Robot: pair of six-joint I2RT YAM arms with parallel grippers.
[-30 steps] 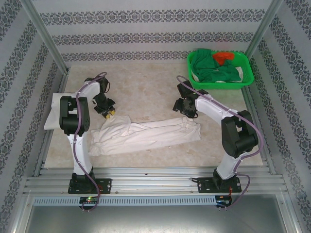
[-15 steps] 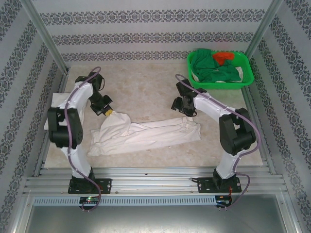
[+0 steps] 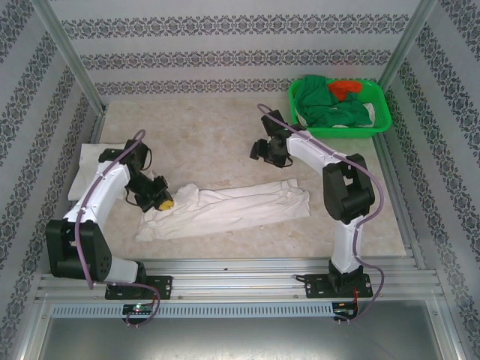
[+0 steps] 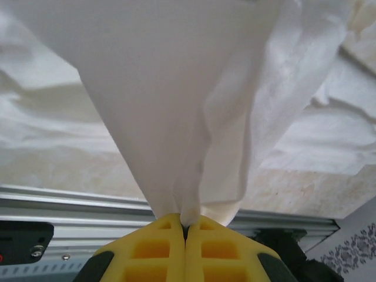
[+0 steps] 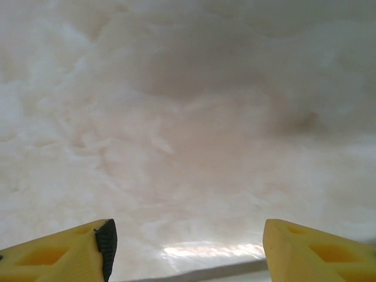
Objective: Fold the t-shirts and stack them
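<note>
my left gripper (image 4: 185, 226) was clamped on the limp, light t-shirt (image 3: 240, 202); i judged its corners the best hold.

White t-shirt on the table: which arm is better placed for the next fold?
Left, probably. The left gripper is shut on one end of the t-shirt, cloth pinched in its jaws. The right gripper is open over bare table, apart from the shirt.

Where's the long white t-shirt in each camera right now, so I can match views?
Top external: t-shirt lies across the near tabletop, its left end pinched by the left gripper.
Left wrist: t-shirt rises from the shut fingers, centre.
Right wrist: open right gripper over bare tabletop.
Shared landmark: marbled tabletop.
</note>
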